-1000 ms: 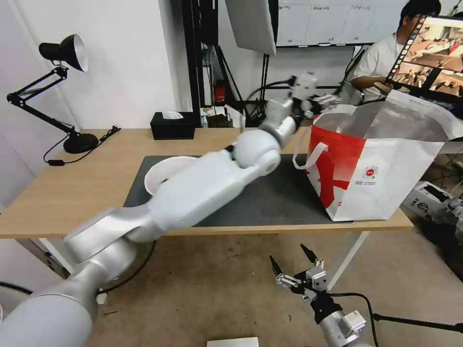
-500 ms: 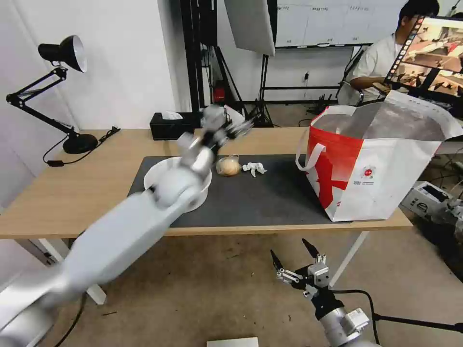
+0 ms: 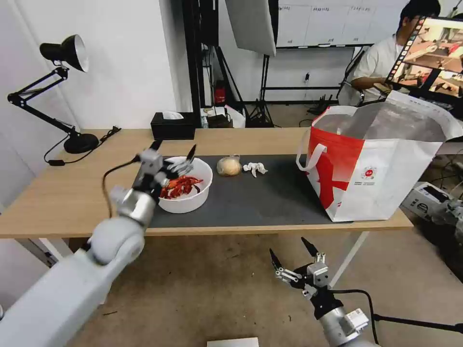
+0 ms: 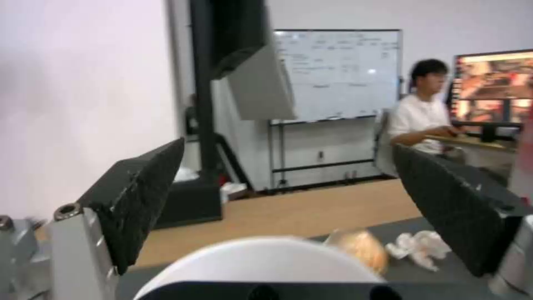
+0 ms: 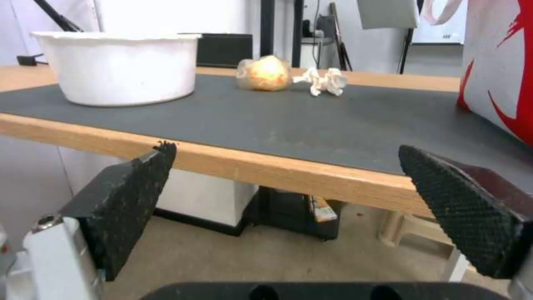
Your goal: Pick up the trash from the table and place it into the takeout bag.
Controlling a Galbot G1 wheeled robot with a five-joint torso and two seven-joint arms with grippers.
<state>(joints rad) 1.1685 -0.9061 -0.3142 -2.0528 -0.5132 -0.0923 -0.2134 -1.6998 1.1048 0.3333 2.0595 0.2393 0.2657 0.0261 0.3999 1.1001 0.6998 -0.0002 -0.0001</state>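
Observation:
A white round bowl of red scraps (image 3: 185,188) (image 5: 116,66) sits at the left end of the dark mat on the table (image 3: 72,183). My left gripper (image 3: 173,150) (image 4: 289,208) hangs open just above the bowl's near-left rim, with nothing between its fingers. To the right of the bowl lie a small clear bag with a beige lump (image 3: 229,166) (image 5: 265,73) (image 4: 361,254) and a crumpled white tissue (image 3: 254,168) (image 5: 324,81) (image 4: 422,248). The takeout bag (image 3: 381,164) stands open at the table's right end. Below the front edge of the table, my right gripper (image 3: 292,258) (image 5: 286,208) waits open.
A black tissue box (image 3: 172,125) stands at the back edge of the table. A black desk lamp (image 3: 62,96) stands at the back left. The mat (image 3: 260,197) is bare between the crumpled tissue and the takeout bag.
My left arm swung from over the takeout bag leftward across the table and now hovers over the bowl. The right gripper stayed in place.

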